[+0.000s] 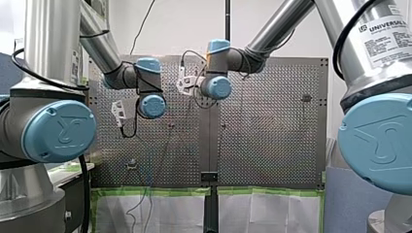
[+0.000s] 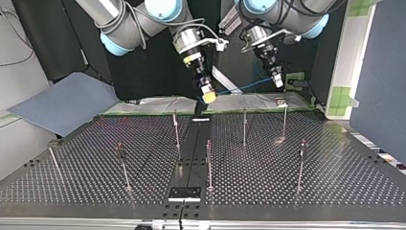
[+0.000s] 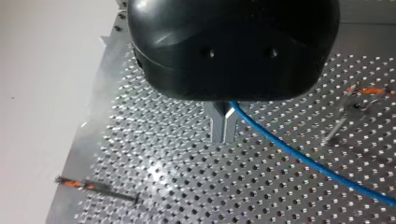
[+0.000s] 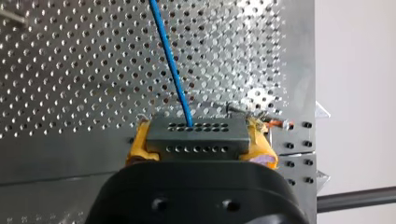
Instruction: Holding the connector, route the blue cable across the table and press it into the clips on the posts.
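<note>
My right gripper [image 2: 208, 97] hangs over the far edge of the table [image 2: 335, 182], at about twelve o'clock from the table's middle in the top view. Its yellow pads [image 4: 139, 145] are pinched on the connector [image 4: 196, 139], a small grey block with two rows of holes. The blue cable [image 4: 168, 60] leaves the connector's outer face and runs ahead of the gripper, between eleven and twelve o'clock in the right wrist view, over the perforated plate. In the top view the cable slopes from the connector toward between two and three o'clock, to my left gripper [image 2: 277, 82]. That gripper hangs just beyond the table's far edge, near the right gripper but apart from it. In the left wrist view its metal fingers [image 3: 217, 126] are pressed together, tip to tip. The cable comes out at their root and runs off toward four o'clock from them, above the table. Whether the fingers grip the cable at that spot I cannot tell. Thin upright posts [image 2: 209, 165] stand spread over the table, from nine o'clock round to three o'clock of its middle. The cable runs beyond the far row of them.
</note>
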### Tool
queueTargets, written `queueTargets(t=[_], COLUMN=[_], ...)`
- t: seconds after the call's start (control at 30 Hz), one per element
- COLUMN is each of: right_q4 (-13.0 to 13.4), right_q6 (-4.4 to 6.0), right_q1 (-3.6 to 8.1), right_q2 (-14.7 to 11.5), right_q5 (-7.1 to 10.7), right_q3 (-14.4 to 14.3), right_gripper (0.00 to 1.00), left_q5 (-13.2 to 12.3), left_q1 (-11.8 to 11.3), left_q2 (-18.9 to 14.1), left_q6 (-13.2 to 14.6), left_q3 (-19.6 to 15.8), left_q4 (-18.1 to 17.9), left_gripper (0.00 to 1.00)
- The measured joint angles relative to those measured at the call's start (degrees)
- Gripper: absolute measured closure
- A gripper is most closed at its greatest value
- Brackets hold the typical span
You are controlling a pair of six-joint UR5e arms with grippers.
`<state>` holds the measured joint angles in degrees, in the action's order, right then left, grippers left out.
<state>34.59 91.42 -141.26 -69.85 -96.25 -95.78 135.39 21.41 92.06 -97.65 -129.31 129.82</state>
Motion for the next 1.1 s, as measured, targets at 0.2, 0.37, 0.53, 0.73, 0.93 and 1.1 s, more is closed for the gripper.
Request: queueTargets(t=[0.2,0.37,0.53,0.73,0.93,1.1], right_q4=[-3.01,-5.38,-7.44,-9.53,-12.04,-13.75], right_q6=[0.2,0.61,1.33,2.01,2.4,2.81], right_q1=[-0.38,-0.54,-0.92,-1.33,-2.04,-2.89], right_q2=[0.34,2.02,3.78,5.09,5.67,5.78], right_q5=[0.02,0.14,0.19,0.37,0.49,0.48], right_q3=[3.01,5.37,7.63,10.41,13.67,16.27], right_gripper=[1.0,1.0,1.0,1.0,1.0,1.0], left_q5=[-2.92,-5.5,-8.47,-11.57,-14.88,-17.56], left_q1=[-2.92,-5.49,-8.47,-11.56,-14.87,-16.98], left_q2=[-2.97,-5.54,-8.52,-10.54,-8.98,-7.13], left_q6=[-2.74,-4.14,-4.42,-4.14,-3.08,-2.53], left_q3=[0.85,2.68,3.91,4.16,4.94,6.4], left_q4=[2.96,5.53,8.52,11.58,14.9,17.6], left_gripper=[1.0,1.0,1.0,1.0,1.0,1.0])
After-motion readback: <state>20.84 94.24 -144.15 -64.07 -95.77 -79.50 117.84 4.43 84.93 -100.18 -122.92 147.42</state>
